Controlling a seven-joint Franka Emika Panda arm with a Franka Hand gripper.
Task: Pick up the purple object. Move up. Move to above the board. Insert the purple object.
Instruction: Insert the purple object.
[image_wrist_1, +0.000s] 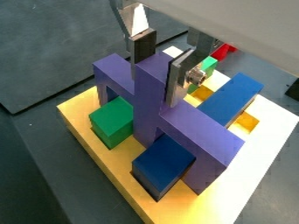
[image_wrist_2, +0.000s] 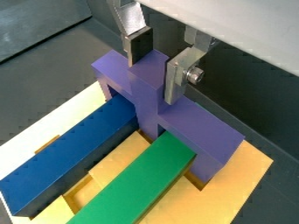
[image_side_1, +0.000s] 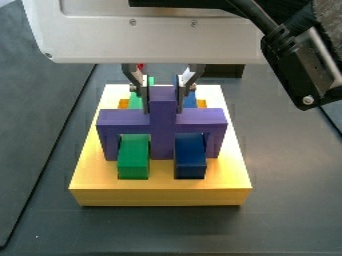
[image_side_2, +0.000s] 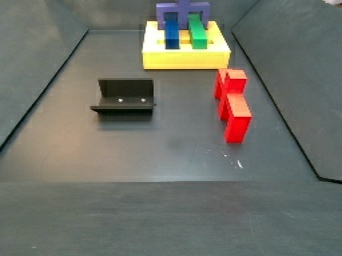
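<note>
The purple object (image_side_1: 160, 122) sits on the yellow board (image_side_1: 160, 185), its wide bar bridging the green bar (image_side_1: 134, 155) and the blue bar (image_side_1: 191, 155), legs down at both sides. Its upright post (image_wrist_1: 149, 87) rises in the middle. My gripper (image_side_1: 160, 78) hangs over that post, closed, with one finger on each side of the post's top. Both wrist views show the same: the purple object (image_wrist_2: 146, 87) stands below the gripper (image_wrist_2: 158, 59), whose dark pad presses against the post. The board (image_side_2: 187, 55) lies at the far end of the floor.
Red upright blocks (image_side_2: 233, 100) stand on the dark floor to the right of the middle. A black fixture (image_side_2: 124, 97) stands left of them. Low walls edge the floor. Small coloured pieces (image_wrist_1: 211, 59) show beyond the board's far edge.
</note>
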